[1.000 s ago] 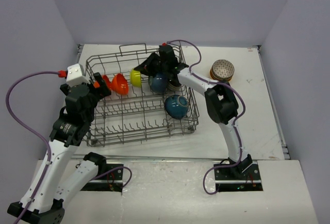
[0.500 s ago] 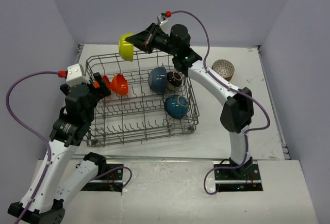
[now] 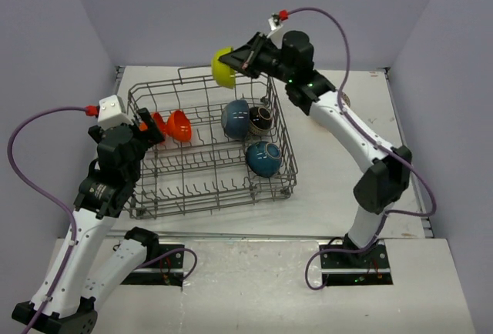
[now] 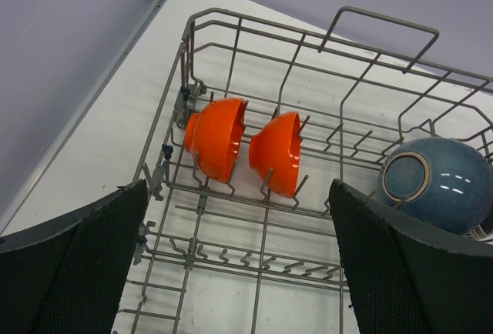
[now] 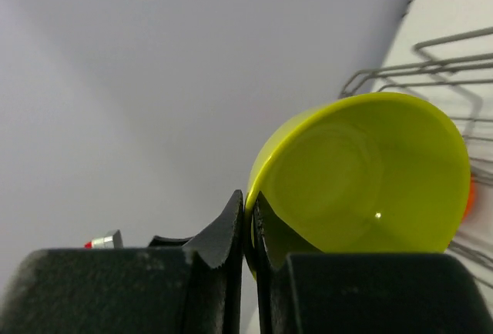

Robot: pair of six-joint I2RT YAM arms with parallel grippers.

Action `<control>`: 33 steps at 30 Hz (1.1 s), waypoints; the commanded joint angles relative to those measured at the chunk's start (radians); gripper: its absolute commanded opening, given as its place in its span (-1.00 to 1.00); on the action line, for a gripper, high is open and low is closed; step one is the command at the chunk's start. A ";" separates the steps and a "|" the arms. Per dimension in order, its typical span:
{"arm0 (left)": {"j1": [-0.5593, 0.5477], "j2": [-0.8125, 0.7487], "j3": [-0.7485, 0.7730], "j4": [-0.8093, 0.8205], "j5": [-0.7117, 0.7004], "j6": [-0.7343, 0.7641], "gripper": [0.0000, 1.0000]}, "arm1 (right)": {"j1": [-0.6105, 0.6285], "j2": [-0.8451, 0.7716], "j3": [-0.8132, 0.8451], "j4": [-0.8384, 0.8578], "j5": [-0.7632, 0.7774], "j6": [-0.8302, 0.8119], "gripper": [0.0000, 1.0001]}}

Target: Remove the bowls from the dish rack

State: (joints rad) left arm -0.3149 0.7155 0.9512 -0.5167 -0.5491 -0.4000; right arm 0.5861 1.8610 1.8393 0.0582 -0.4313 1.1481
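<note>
**Fig.** Carry-out step. R hand (image 3: 237, 62), jaws pinched shut on the rim of the yellow bowl (image 3: 224, 68), holds it in the air above the far edge of the dish rack (image 3: 208, 205), clear of the tines. L hand (image 4: 240, 261), wide open & empty, hovers over two orange bowls (image 4: 216, 138) at rack's left end. Blue bowls (image 3: 263, 158) also in rack. Next, prob.: swing bowl right to bare counter (image 3: 370, 188), lower, release w/o tipping.

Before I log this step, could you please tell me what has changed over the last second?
The right tool, shut on the yellow bowl, lifted it out of the dish rack, then carried it rightward above the far rim. The open left tool, two orange bowls and two blue bowls stayed put.
</note>
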 commanded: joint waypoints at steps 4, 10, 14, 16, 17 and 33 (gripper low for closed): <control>0.008 -0.002 0.004 0.014 -0.048 0.001 1.00 | -0.074 -0.364 0.006 -0.420 0.603 -0.561 -1.00; 0.017 0.010 0.009 0.011 -0.040 -0.002 1.00 | -0.286 -0.407 -0.082 -0.811 0.861 -0.722 -1.00; 0.019 0.022 0.011 0.009 -0.031 -0.002 1.00 | -0.347 -0.408 -0.233 -0.851 0.786 -0.734 -1.00; 0.019 0.021 0.008 0.007 -0.031 -0.003 1.00 | -0.362 -0.384 -0.282 -0.851 0.786 -0.732 -1.00; 0.017 0.021 0.008 0.007 -0.029 -0.003 1.00 | -0.377 -0.372 -0.319 -0.851 0.802 -0.723 -1.00; 0.002 0.029 0.011 0.006 -0.021 -0.002 1.00 | -0.582 -0.043 -0.416 -0.814 0.798 -0.715 -1.00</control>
State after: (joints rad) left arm -0.3054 0.7502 0.9512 -0.5186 -0.5686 -0.4007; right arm 0.0162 1.7660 1.4414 -0.7849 0.3328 0.4507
